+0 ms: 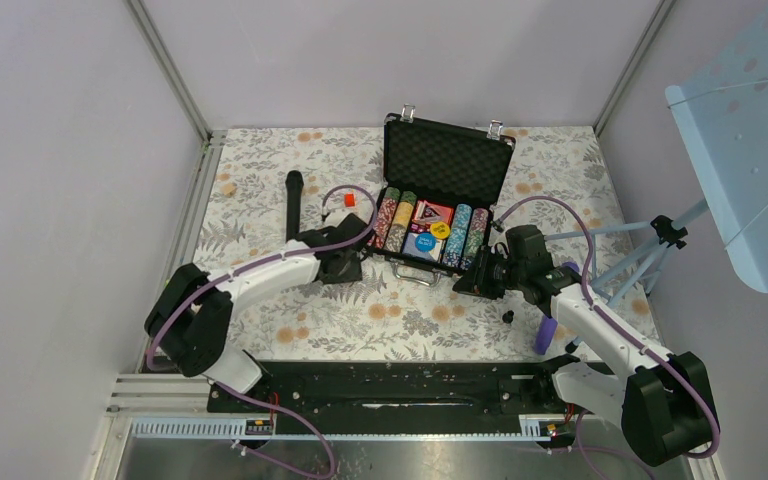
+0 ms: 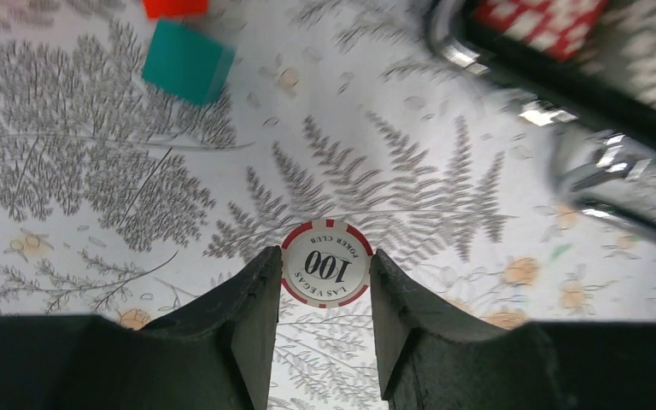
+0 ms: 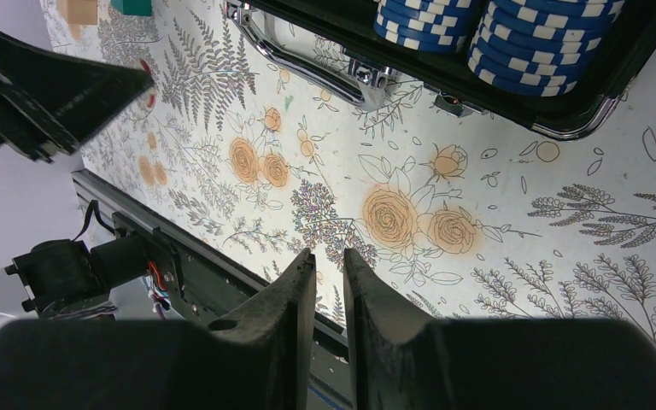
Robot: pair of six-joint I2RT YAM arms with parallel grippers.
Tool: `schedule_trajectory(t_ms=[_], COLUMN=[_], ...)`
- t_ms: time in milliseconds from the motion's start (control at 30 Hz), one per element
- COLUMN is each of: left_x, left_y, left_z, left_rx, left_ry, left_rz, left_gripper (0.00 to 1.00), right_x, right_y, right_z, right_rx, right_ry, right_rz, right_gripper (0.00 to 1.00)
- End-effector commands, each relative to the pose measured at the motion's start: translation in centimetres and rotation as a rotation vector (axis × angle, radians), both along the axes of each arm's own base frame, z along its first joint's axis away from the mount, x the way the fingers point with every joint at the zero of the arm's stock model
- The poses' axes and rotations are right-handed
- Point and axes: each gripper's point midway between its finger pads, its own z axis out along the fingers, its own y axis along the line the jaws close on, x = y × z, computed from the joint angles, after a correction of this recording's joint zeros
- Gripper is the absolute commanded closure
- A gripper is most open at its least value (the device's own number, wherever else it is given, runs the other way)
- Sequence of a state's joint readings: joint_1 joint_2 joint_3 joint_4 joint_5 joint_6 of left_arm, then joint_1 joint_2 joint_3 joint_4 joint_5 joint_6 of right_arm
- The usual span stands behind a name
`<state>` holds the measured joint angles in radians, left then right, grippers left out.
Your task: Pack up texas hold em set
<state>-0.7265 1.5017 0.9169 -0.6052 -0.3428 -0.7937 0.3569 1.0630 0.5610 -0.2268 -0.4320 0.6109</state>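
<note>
Grasping a round, red-edged poker chip (image 2: 325,273), the left hand (image 2: 325,256) seemingly hovers above cloth (image 2: 94,171).

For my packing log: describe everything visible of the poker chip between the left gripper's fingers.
The poker chip is a round disc, seemingly smooth plastic: white centre printed 100 and LAS VEGAS POKER CLUB, red-and-white striped rim. Its face lies flat toward the wrist camera, parallel to the floral table cover. The left gripper is shut on it, dark fingers pressing opposite sides of its edge. It appears to hang lifted above the cover.
</note>
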Motion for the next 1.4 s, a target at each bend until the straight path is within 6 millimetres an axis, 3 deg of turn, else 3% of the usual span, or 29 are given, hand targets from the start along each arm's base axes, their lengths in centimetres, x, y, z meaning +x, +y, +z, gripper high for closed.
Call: schedule_trajectory(t_ms=[0,167,367,700,1067,1367], left_x=[3.0,6.7,11.1,14.0,14.9,14.8], left_y=[-2.9,-6.1,-9.9,-11.9,-11.8,-11.9], left_z=[3.5,6.9,9.2,7.2,4.3,4.9], left_rx=[-0.034,-0.024,-0.029,0.009,0.022,0.007], left_ry=[-0.065,-0.121,-0.181,-0.179,-0.145,-0.150], left_rz=[-0.061,-0.128,-0.182,-0.211,-0.209,-0.213], left_gripper=[0.63,0.63,0.63,0.63,0.63,0.45], right_x=[0.3,0.3,0.2,0.2,0.1,0.1], right_y=[0.1,0.0,-0.1,-0.1,-0.2,-0.2], right_z=[0.8,0.7,0.4,0.2,-0.1,-0.1], right_rx=[0.017,0.014,0.007,0.001,-0.003,-0.005], right_ry=[-0.028,-0.031,-0.025,-0.017,-0.018,-0.016], right_rz=[0.002,0.000,-0.002,-0.001,0.000,0.001], right_gripper=[0.74,0.74,0.74,0.74,0.74,0.74])
